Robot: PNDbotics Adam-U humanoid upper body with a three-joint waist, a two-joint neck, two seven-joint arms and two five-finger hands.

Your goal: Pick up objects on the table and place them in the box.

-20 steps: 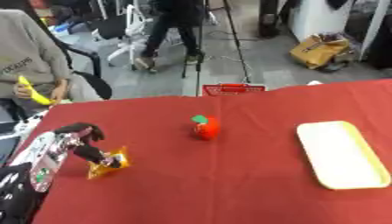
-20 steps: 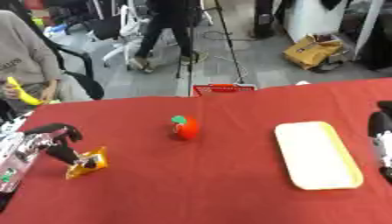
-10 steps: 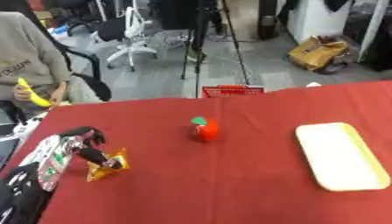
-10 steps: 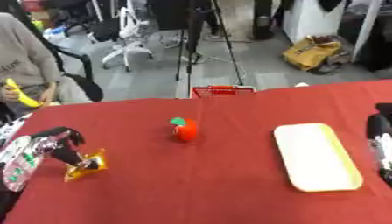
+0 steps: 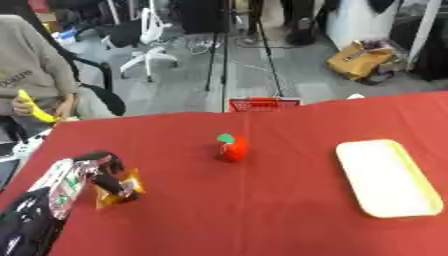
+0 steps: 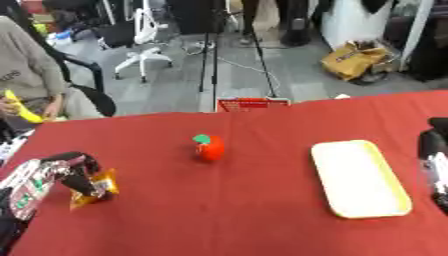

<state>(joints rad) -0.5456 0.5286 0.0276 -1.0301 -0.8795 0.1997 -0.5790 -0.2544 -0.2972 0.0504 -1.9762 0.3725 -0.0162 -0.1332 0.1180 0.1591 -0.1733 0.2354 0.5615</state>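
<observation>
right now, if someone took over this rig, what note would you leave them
Left hand: at the table's left edge, fingers curled onto the orange snack packet, which looks to be resting on the red tablecloth.
Right hand: only partly in view at the right edge, idle; its fingers can't be read.
Red tomato-like toy with a green top: upright mid-table, untouched.
Pale yellow tray: lies empty on the right side.
Small red basket: at the table's far edge, nothing visible in it.
Done: nothing placed yet.
Left: lift and place the packet, then the red toy.

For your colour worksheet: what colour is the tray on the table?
Pale yellow tray, clearest in the right eye view.
</observation>
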